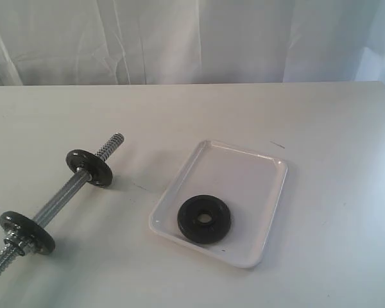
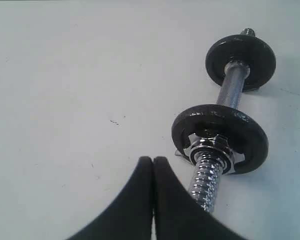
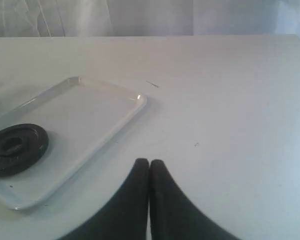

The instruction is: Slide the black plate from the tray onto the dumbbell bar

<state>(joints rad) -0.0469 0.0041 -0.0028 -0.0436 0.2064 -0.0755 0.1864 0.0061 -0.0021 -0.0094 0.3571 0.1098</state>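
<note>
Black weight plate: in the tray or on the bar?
In: the round matte-black plate lies flat inside the white glossy rectangular tray; the chrome threaded dumbbell bar lies apart from it.

Lab setup: white curtain [image 1: 179, 38], white table [image 1: 321, 128]

The black plate [image 1: 191, 220] lies flat in the lower-left part of the white tray [image 1: 237, 179], which sits right of centre on the pale tabletop [image 1: 333, 128]. At the left of the frame, apart from the tray, the dumbbell bar [image 1: 58, 199] runs diagonally from the lower-left corner up toward the centre. It carries two smaller black discs [image 1: 88, 168], [image 1: 27, 232].
</note>
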